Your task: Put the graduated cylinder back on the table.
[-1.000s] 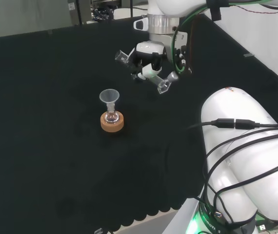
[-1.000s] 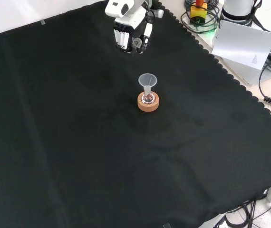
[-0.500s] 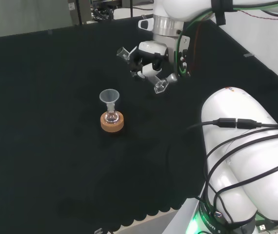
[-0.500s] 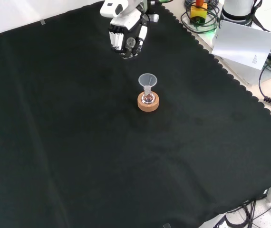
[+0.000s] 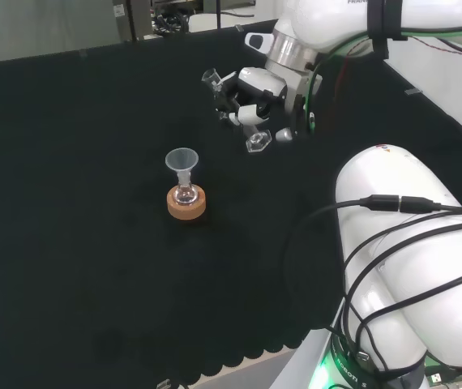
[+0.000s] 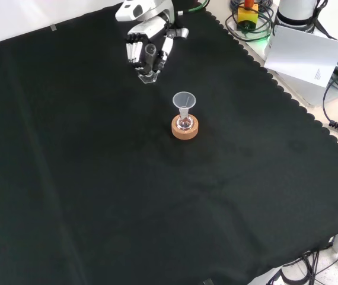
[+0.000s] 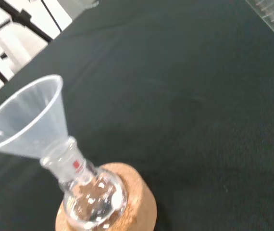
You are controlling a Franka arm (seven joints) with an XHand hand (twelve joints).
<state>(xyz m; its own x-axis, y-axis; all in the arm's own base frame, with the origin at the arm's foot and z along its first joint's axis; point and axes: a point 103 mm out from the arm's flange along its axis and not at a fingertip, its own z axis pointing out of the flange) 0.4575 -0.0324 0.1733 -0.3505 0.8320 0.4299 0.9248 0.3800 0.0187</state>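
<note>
The graduated cylinder (image 5: 243,113) sits inside the curled fingers (image 5: 233,95) of the hand (image 5: 251,96), which grasp it around its middle. In the head view the clear tube runs on a slant through the fingers: its open mouth sticks out past them on the far side, and its flat foot (image 5: 258,143) juts out below them, well above the black surface (image 5: 93,203). The front view shows the same foot (image 6: 147,76) just under the fingers (image 6: 138,48) of the hand (image 6: 148,41); it does not touch the cloth.

Near the fingers, on the side away from the arm in the front view, 1 small glass flask (image 6: 184,122) stands upright in a cork ring (image 6: 185,130) with a clear funnel (image 6: 184,102) in its neck. In the wrist view the funnel (image 7: 29,120), flask (image 7: 93,197) and cork ring (image 7: 137,211) loom close, the funnel tilting across the picture
</note>
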